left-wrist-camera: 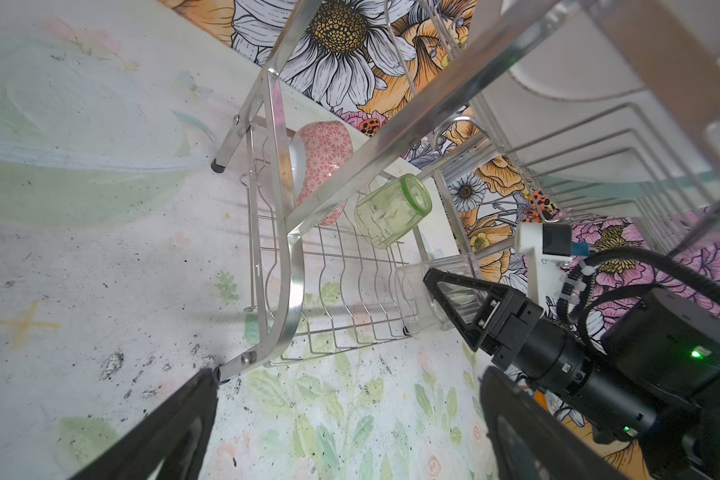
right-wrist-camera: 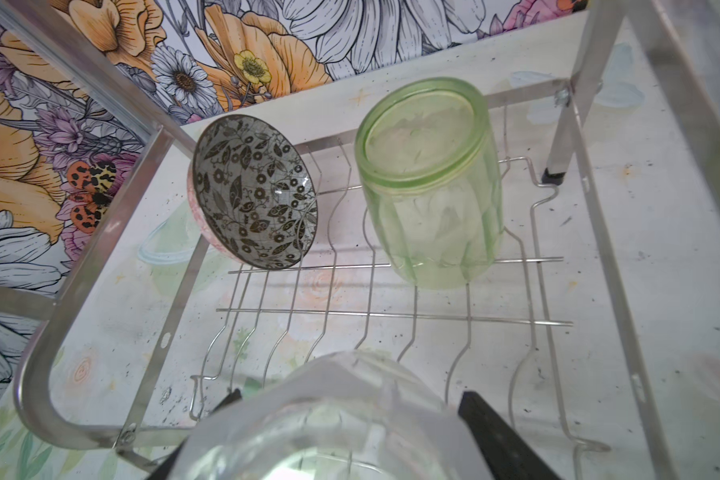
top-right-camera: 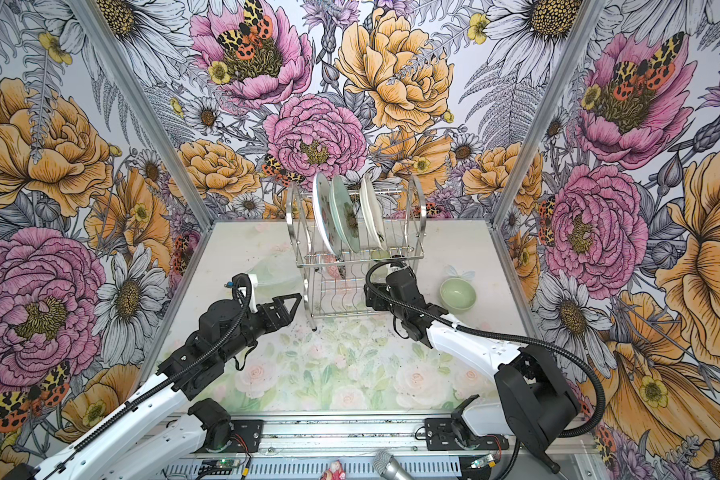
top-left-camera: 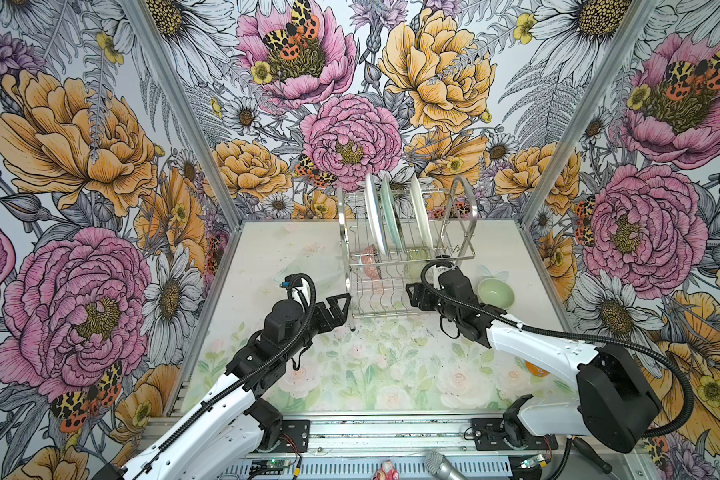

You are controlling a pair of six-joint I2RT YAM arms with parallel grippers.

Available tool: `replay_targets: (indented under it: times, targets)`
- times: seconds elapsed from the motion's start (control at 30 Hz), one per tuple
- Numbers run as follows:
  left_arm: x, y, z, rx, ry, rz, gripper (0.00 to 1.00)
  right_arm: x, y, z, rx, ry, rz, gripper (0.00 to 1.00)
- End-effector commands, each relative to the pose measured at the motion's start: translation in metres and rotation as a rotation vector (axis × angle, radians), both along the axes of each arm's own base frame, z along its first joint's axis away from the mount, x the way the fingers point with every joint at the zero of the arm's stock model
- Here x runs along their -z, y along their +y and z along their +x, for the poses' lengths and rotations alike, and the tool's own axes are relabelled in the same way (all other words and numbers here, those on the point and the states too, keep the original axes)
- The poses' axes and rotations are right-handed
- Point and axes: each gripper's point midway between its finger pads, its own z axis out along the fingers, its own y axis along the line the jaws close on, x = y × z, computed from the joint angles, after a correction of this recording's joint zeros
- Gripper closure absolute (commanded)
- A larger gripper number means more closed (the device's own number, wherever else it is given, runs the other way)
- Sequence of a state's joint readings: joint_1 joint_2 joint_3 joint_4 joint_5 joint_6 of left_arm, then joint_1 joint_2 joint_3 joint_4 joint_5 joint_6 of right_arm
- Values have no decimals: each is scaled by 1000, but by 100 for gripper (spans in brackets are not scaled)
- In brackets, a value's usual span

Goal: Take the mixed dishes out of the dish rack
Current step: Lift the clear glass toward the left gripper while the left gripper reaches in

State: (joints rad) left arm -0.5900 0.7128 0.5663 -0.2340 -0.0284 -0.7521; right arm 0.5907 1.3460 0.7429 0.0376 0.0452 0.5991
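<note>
As far as shows, 2 dishes are out: an orange one lies partly hidden by the right arm, and the pale green ceramic bowl (top-left-camera: 495,293) sits on the floral surface (top-left-camera: 391,365) at 4 o'clock of the 2-tier chrome wire dish rack (top-left-camera: 467,195). 3 upright plates (top-left-camera: 390,216), a pink patterned bowl (left-wrist-camera: 321,166) and a green glass tumbler (right-wrist-camera: 429,187) remain racked. The right end effector (right-wrist-camera: 352,395) clasps the clear glass tumbler (right-wrist-camera: 321,415) on the lower tier. The left end effector (top-left-camera: 341,306) gapes empty at 8 o'clock.

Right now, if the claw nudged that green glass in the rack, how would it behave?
The green tumbler looks like thick smooth glass: probably rigid, slippery, breakable. It rests tilted on thin wires of the dish rack, so a push may roll it.
</note>
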Motion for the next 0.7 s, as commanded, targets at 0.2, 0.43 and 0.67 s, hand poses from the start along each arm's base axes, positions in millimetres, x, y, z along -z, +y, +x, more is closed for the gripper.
replay_targets:
  times: [0.2, 0.43, 0.67]
  targets:
    - [-6, -8, -7, 14, -5, -74, 1, -43, 26, -7, -79, -69, 201, 38]
    - [-15, -17, -15, 43, -17, -103, 1, -56, 30, -13, -80, -63, 298, 38]
    - [-15, -30, -22, 91, -15, -118, 1, -65, 33, -21, -91, -49, 385, 38]
